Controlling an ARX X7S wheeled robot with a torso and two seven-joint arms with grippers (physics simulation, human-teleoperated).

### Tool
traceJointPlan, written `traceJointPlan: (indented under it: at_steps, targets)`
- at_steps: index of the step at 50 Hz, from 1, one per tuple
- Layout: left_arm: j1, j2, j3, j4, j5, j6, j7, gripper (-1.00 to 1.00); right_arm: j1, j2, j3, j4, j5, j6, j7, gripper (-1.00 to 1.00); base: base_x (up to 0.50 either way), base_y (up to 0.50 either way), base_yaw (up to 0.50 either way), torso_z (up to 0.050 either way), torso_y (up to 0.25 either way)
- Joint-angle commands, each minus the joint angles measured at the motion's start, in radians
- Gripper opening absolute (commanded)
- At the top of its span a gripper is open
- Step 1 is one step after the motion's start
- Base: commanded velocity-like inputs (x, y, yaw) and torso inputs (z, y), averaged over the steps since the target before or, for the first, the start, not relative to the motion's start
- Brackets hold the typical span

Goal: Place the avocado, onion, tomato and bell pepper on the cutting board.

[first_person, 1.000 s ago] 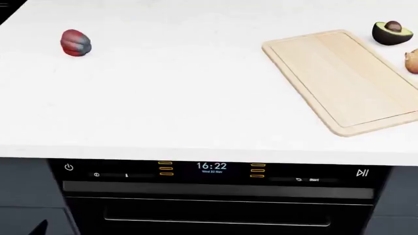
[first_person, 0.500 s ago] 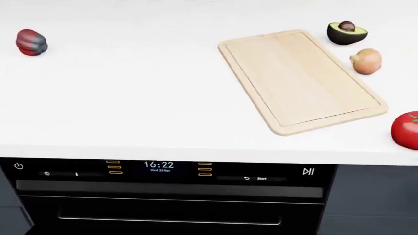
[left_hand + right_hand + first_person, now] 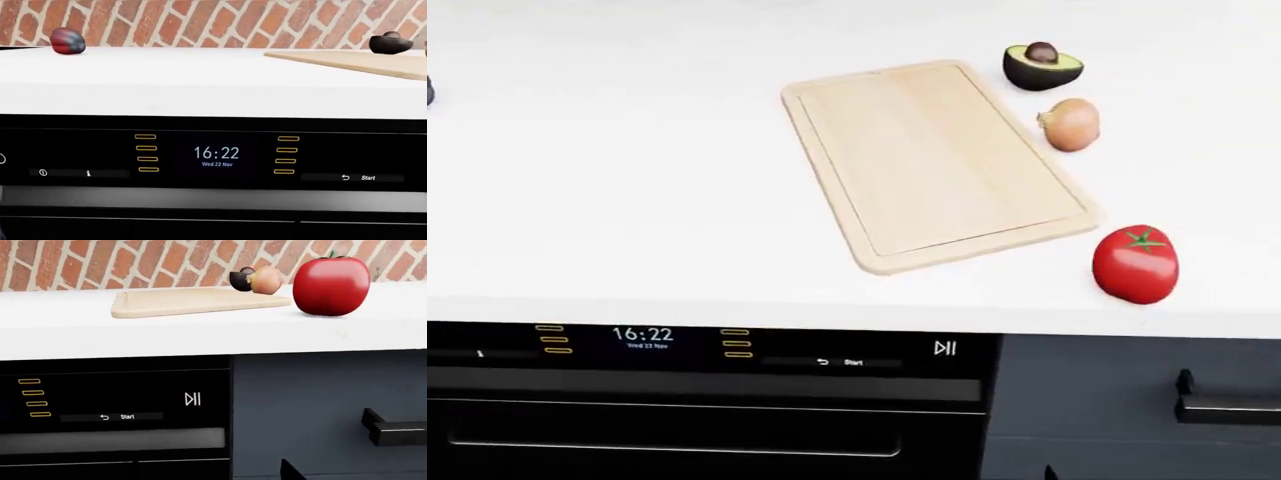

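The view's been swung right since earlier, so the cutting board (image 3: 934, 160) is centred, bare. Avocado (image 3: 1042, 66), onion (image 3: 1072, 124), tomato (image 3: 1136, 264) are parked at its 3 o'clock on the table (image 3: 627, 180). Neither gripper's seen, so their state can't be told.

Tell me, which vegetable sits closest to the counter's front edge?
The tomato, red with a green calyx; the onion and avocado lie farther back.

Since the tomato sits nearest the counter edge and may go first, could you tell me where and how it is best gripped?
Probably from above, closing the end effector across the round red sides of the tomato, below the green calyx. It stands alone on the counter, clear of the cutting board and onion, so both flanks are free.
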Motion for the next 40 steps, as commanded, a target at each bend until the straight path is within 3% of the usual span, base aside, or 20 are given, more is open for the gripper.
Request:
traceJointPlan:
  at_steps: [1, 40]
  targets:
    - [0.008, 0.008, -0.005, 0.006, 0.016, 0.012, 0.004, 1.0, -0.011, -0.006, 0.006, -0.018, -0.023, -0.001, -0.003, 1.0, 0.0, -0.32, 0.0, 0.0, 0.0]
    - [0.004, -0.023, 0.034, 0.005, -0.007, 0.012, -0.046, 1.0, -0.005, 0.026, -0.031, -0.013, 0.013, -0.003, 0.035, 1.0, 0.0, -0.31, 0.0, 0.0, 0.0]
